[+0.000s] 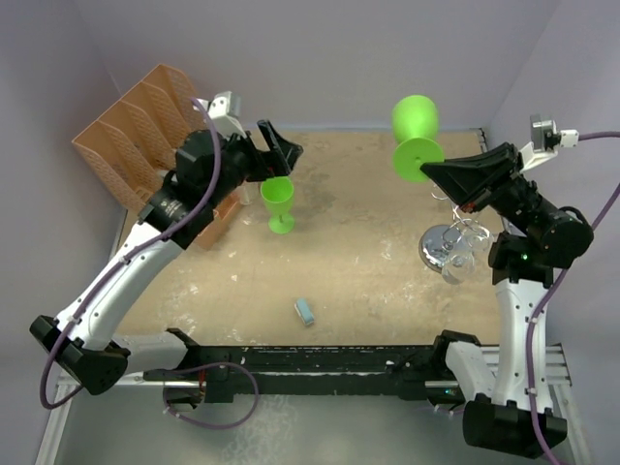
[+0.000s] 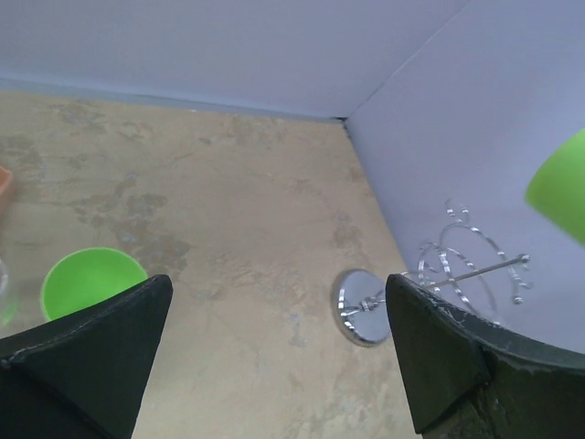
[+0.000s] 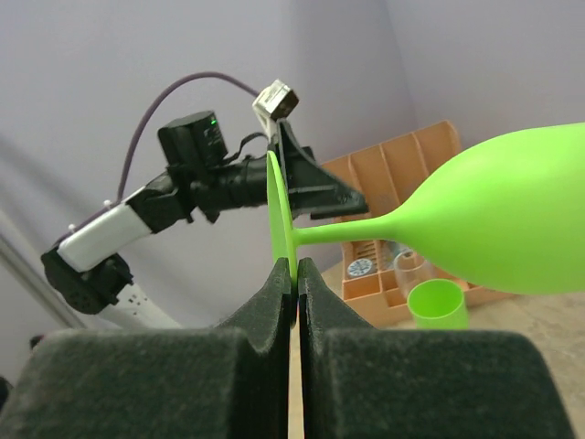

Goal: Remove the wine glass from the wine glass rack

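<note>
My right gripper (image 1: 433, 170) is shut on the thin round foot of a green plastic wine glass (image 1: 415, 131) and holds it in the air, stem level, bowl toward the back wall. In the right wrist view the foot sits edge-on between the fingertips (image 3: 294, 271) and the bowl (image 3: 498, 219) fills the right side. The chrome wire rack (image 1: 449, 248) stands below the right arm, apart from the glass; it also shows in the left wrist view (image 2: 439, 279) with its round mirror base. My left gripper (image 1: 281, 145) is open and empty above a second green glass (image 1: 278, 203) standing upright on the table.
An orange plastic organizer (image 1: 136, 131) stands at the back left, with a clear cup beside it in the right wrist view (image 3: 407, 267). A small light-blue block (image 1: 306, 311) lies near the table's front middle. Purple walls close the back and right sides.
</note>
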`<action>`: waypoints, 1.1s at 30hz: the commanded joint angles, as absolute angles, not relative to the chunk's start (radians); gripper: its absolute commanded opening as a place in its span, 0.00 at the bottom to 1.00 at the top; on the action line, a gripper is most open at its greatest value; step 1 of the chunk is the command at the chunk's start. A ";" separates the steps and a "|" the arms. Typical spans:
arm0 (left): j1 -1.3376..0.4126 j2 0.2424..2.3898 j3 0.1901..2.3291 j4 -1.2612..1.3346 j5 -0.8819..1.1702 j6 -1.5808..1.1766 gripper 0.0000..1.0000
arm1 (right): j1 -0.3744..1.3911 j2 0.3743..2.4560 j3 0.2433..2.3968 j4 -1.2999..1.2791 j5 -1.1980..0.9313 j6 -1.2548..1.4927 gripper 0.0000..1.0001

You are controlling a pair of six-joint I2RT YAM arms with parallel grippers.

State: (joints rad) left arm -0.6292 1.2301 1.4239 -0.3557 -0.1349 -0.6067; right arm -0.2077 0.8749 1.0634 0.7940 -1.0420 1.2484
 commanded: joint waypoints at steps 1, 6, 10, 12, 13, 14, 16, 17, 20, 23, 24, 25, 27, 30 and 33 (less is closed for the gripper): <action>-0.504 1.200 1.448 -0.172 0.206 -0.774 0.97 | -0.204 0.865 1.029 1.088 -1.073 1.477 0.00; -0.404 1.214 1.303 0.234 0.510 -1.092 0.97 | -0.198 0.884 1.014 1.249 -1.067 1.637 0.00; -0.402 1.299 1.229 0.674 0.642 -1.354 0.97 | -0.163 0.896 0.980 1.370 -1.033 1.754 0.00; -0.402 1.338 1.221 0.788 0.674 -1.429 0.97 | -0.125 0.905 0.974 1.399 -1.011 1.778 0.00; -0.403 1.356 1.222 0.845 0.689 -1.462 0.97 | -0.100 0.911 0.977 1.400 -1.000 1.781 0.00; -0.404 1.373 1.220 0.903 0.700 -1.499 0.97 | -0.073 0.919 0.982 1.401 -0.993 1.780 0.00; -0.404 1.398 1.217 0.987 0.715 -1.549 0.97 | -0.026 0.935 0.992 1.403 -0.987 1.777 0.00; -0.405 1.405 1.218 1.001 0.720 -1.555 0.96 | -0.005 0.945 0.998 1.403 -0.988 1.778 0.00; -0.405 1.406 1.203 0.990 0.721 -1.535 0.96 | 0.019 0.957 1.001 1.421 -0.974 1.791 0.00; -0.409 1.407 1.194 1.009 0.726 -1.540 0.96 | 0.056 0.976 0.999 1.432 -0.967 1.794 0.00; -0.412 1.411 1.192 1.021 0.732 -1.546 0.96 | 0.068 0.985 0.994 1.441 -0.967 1.800 0.00; -0.416 1.413 1.192 1.032 0.740 -1.550 0.96 | 0.079 0.995 0.990 1.456 -0.965 1.810 0.00; -0.421 1.415 1.190 1.034 0.753 -1.549 0.96 | 0.098 1.014 0.981 1.511 -0.957 1.841 0.00; -0.428 1.414 1.187 1.039 0.768 -1.553 0.96 | 0.122 1.029 0.987 1.537 -0.944 1.850 0.00; -0.441 1.415 1.189 1.039 0.790 -1.553 0.96 | 0.137 1.044 0.991 1.552 -0.939 1.852 0.00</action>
